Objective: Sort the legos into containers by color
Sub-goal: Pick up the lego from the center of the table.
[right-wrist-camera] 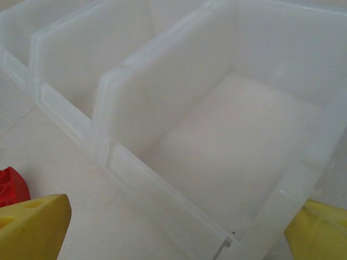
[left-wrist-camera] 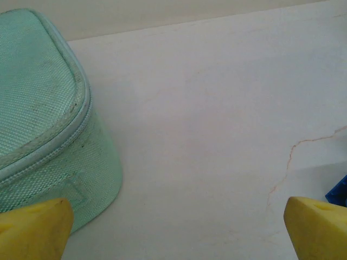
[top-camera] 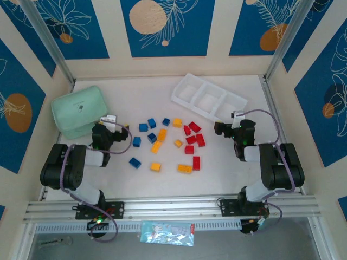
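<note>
Red (top-camera: 194, 139), blue (top-camera: 144, 128) and yellow-orange (top-camera: 156, 147) legos lie scattered on the table's middle. The containers are three empty compartments of a white tray (top-camera: 179, 93) at the back right. My left gripper (top-camera: 114, 122) hovers between the mint case and the blue legos, open and empty (left-wrist-camera: 176, 227); a blue lego's corner (left-wrist-camera: 339, 192) shows at its right. My right gripper (top-camera: 227, 124) sits just in front of the tray's nearest compartment (right-wrist-camera: 162, 168), open and empty (right-wrist-camera: 179, 227). A red lego (right-wrist-camera: 11, 187) lies by its left finger (right-wrist-camera: 32, 227).
A mint green zip case (top-camera: 79, 111) stands at the back left, close to my left finger (left-wrist-camera: 32, 227). Side walls enclose the table on the left, right and back. Bare tabletop runs along the near edge in front of the legos.
</note>
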You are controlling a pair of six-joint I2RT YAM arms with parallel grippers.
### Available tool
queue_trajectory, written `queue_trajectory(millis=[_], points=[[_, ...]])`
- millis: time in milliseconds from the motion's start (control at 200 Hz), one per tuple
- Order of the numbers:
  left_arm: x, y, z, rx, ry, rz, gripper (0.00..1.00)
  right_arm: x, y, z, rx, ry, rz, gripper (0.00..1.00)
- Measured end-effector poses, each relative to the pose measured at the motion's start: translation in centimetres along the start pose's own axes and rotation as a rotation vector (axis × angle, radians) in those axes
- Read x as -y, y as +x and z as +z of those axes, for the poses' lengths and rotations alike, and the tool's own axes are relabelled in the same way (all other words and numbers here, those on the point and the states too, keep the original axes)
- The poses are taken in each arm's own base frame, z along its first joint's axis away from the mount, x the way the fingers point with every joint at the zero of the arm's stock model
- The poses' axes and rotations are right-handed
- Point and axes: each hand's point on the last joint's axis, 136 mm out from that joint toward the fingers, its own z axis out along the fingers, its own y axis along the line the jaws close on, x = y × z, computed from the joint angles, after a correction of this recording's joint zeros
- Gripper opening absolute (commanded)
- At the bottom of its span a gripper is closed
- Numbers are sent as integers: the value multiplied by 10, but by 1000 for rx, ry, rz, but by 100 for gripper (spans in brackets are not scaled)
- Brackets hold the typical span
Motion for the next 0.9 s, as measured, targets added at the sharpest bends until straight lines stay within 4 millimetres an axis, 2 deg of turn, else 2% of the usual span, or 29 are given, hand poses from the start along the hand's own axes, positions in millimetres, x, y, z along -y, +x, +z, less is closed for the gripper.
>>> queue_trajectory(millis=[900], points=[[-3,0,0,-1,-17,0,99,0,0,0,0,-7,2,99]])
